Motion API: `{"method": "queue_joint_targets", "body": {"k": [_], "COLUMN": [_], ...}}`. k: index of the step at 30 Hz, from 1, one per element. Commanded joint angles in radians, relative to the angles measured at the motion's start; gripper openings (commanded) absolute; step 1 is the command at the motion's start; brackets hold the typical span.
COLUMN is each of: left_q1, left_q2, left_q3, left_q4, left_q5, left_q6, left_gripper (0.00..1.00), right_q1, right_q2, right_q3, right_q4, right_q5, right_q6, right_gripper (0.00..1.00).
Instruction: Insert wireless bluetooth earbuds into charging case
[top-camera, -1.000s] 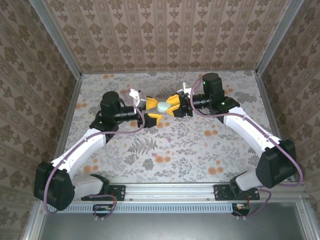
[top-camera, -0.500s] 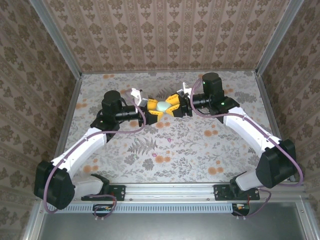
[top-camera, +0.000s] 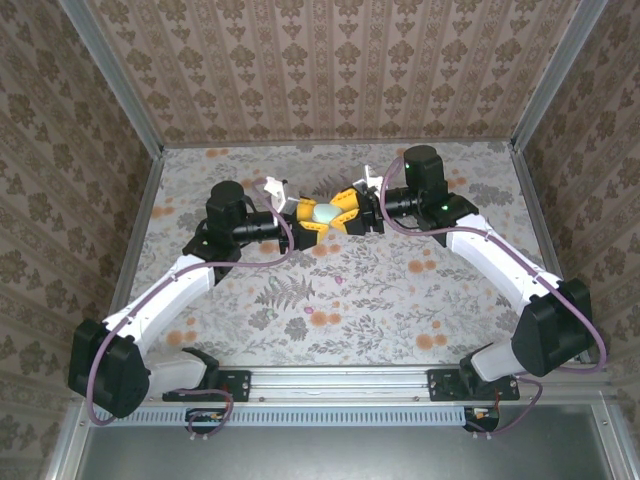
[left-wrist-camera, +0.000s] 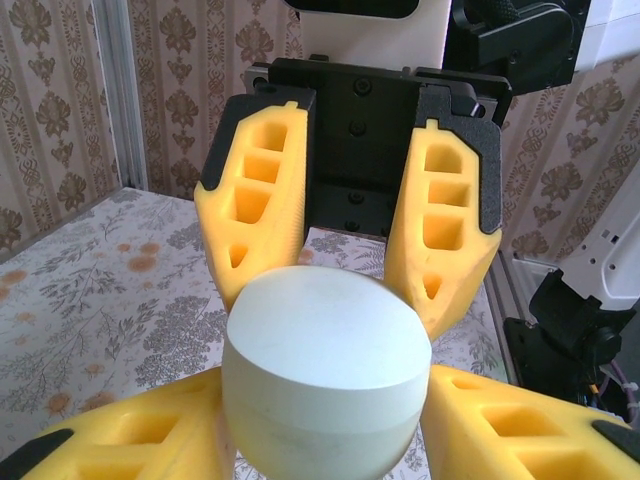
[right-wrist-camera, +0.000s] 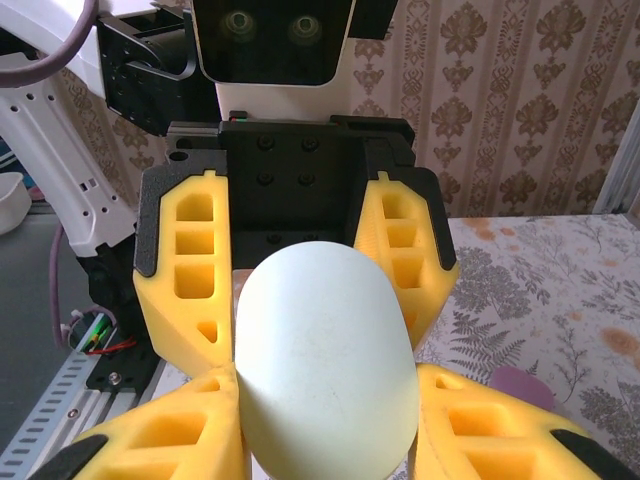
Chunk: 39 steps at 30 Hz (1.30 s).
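A mint oval charging case (top-camera: 325, 212), lid closed, hangs above the back middle of the table. Both grippers grip it from opposite sides. My left gripper (top-camera: 312, 217) is shut on its left end, and my right gripper (top-camera: 339, 212) is shut on its right end. In the left wrist view the case (left-wrist-camera: 325, 360) sits between my own yellow fingers (left-wrist-camera: 130, 440), with the right gripper's fingers (left-wrist-camera: 440, 220) behind it. The right wrist view shows the case's broad oval face. A small pink rounded piece (right-wrist-camera: 522, 386) lies on the table, partly hidden; I cannot tell whether it is an earbud.
The floral table (top-camera: 400, 300) is walled by patterned panels on three sides. A metal rail (top-camera: 330, 380) with both arm bases runs along the near edge.
My left gripper has shifted slightly right and closed its fingers onto the mint case. The right gripper and the case have stayed in place.
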Motion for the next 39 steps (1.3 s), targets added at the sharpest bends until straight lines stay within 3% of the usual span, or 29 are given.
{"method": "queue_joint_targets", "body": {"k": [1,14,25,32,39], "left_q1": [-0.014,-0.016,-0.020,-0.020,-0.023], "left_q2": [-0.001,-0.007,-0.023,-0.037,-0.035], "left_q3": [0.037,0.030,0.005,-0.006,-0.006], "left_q4": [-0.006,0.006,0.018,0.019,0.028], "left_q5": [0.033,0.013,-0.020,-0.030,-0.031], "left_q6": [0.024,0.026,0.024,0.024,0.020], "left_gripper": [0.48,0.35,0.33,0.33,0.33], "right_q1": [0.008,0.010,0.003,-0.016,-0.017], "right_q2": [-0.012,-0.011,-0.024,-0.042,-0.044], "right_q3": [-0.002,0.009,0.009,-0.023,-0.025], "right_q4": [0.044,-0.016,-0.041,-0.036,-0.036], "right_q5": [-0.001,0.033,0.087,0.094,0.092], "right_q6": [-0.001,-0.030,-0.048,-0.067,-0.073], "right_gripper": [0.36,0.42,0.57,0.51,0.54]}}
